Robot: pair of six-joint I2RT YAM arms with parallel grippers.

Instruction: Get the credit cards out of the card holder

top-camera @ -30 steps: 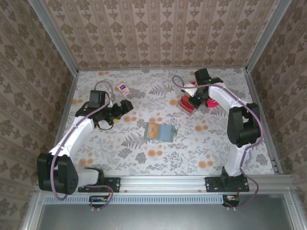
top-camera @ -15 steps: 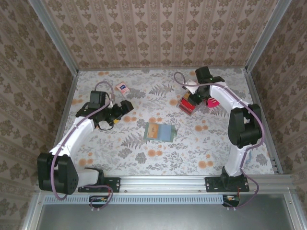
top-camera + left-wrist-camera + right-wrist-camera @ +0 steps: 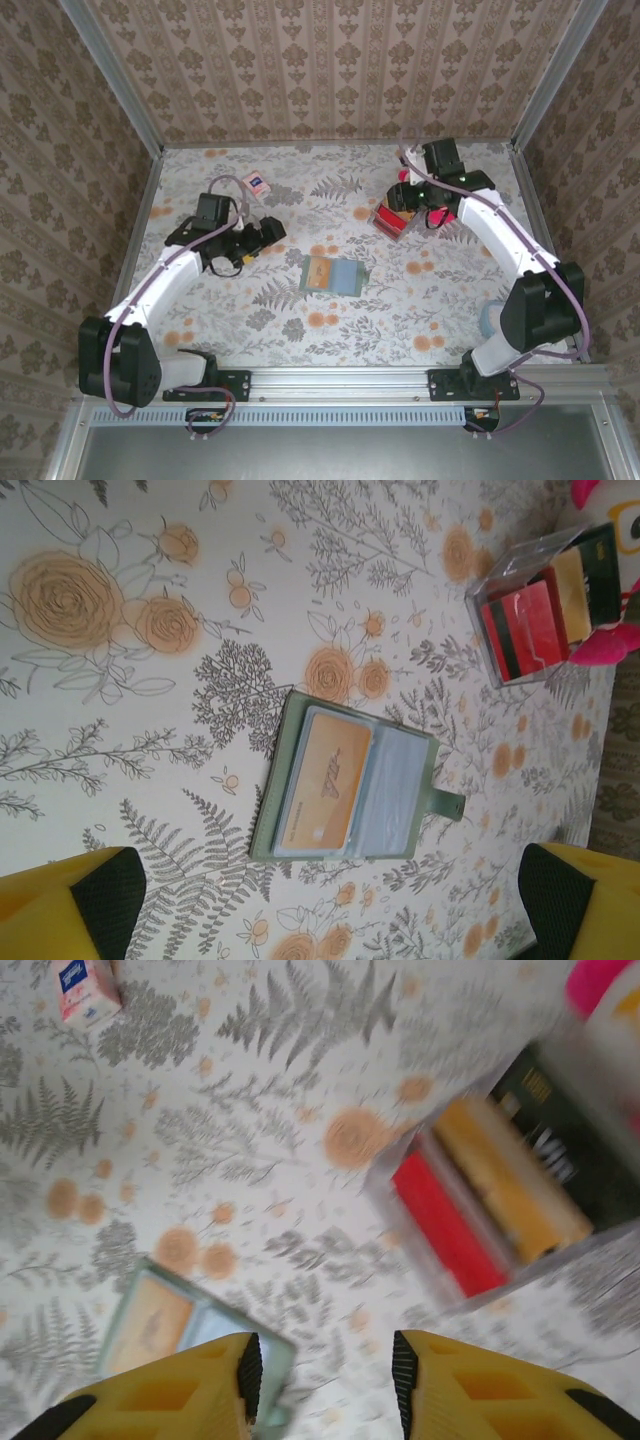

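The grey-green card holder lies open and flat at the table's middle, also in the left wrist view and the right wrist view. A yellow-orange credit card sits in its left panel under clear plastic. My left gripper is wide open to the holder's left, apart from it. My right gripper is open and holds nothing, above the table beside a clear box. A red card stands in that box.
The clear box also holds tan and dark slabs on edge. A pink toy sits right behind it. A small pink-and-white packet lies at the back left. Walls close the table on three sides.
My right gripper went from shut to open by the clear box, and the right arm's elbow swung out to the right. My left gripper slid slightly right, toward the holder.
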